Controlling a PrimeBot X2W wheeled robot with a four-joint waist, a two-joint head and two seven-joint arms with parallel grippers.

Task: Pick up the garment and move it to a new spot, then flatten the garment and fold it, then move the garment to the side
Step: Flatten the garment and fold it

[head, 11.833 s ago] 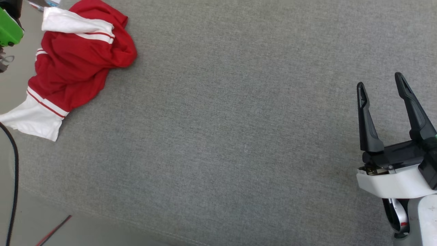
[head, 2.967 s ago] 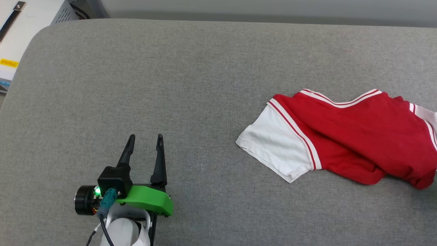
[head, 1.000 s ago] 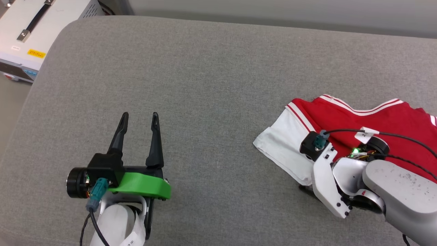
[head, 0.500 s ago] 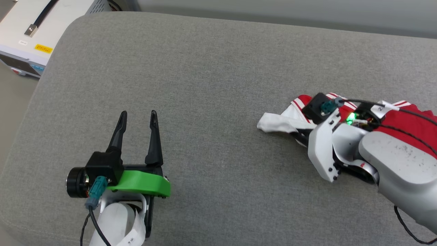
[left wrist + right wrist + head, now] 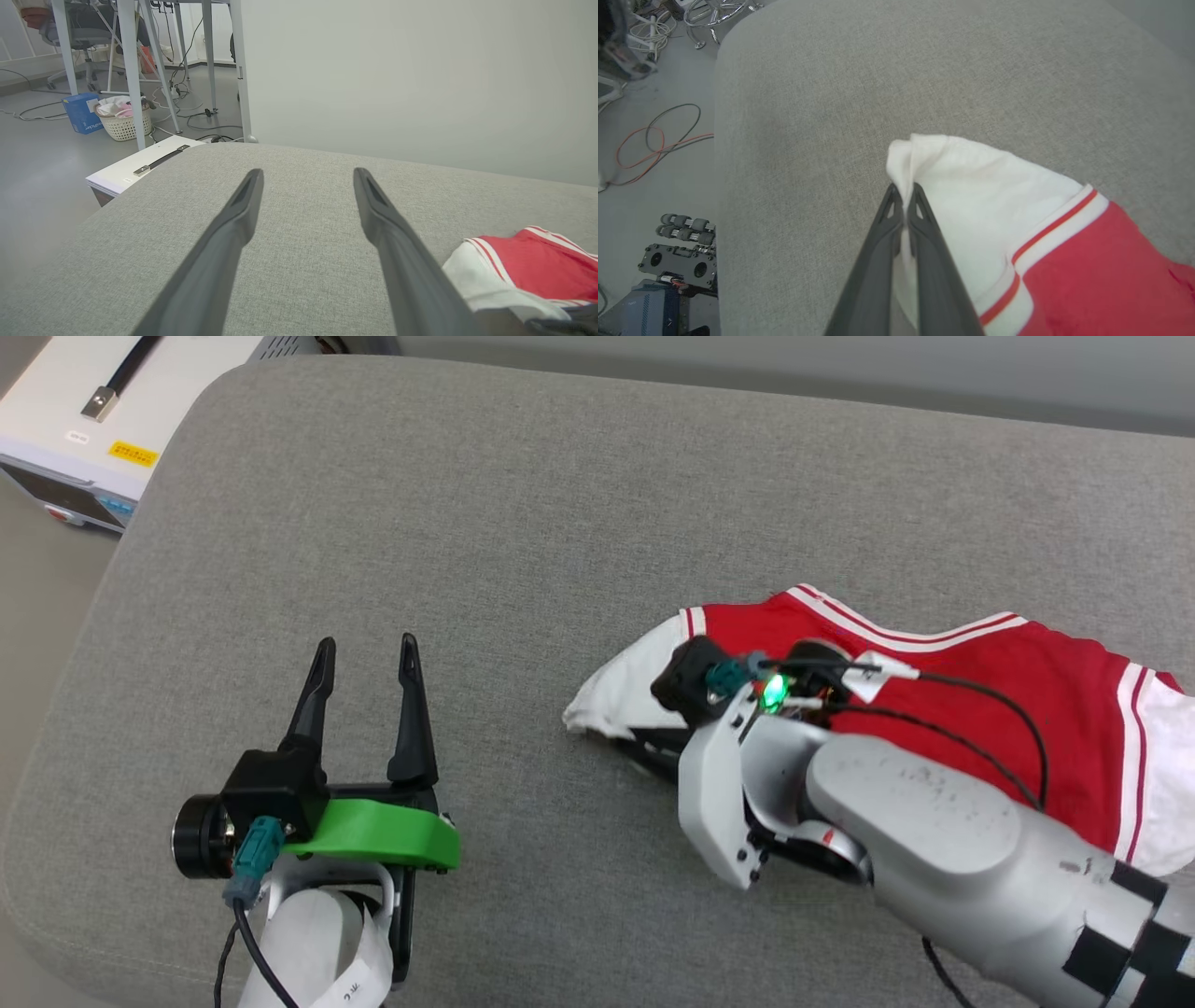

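Garment is lying centre right in the head view on the grey cushion, its white sleeve pointing left. Right gripper is pinching that sleeve's edge, fingers pressed together. Left gripper is hovering lower left, fingers spread wide, well apart from the cloth.

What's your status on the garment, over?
Right claw shut on white sleeve of garment. Left claw open, off the cloth. No obstruction seen on the grey cushion.

Splayed left end effector, right end effector — pinched tight
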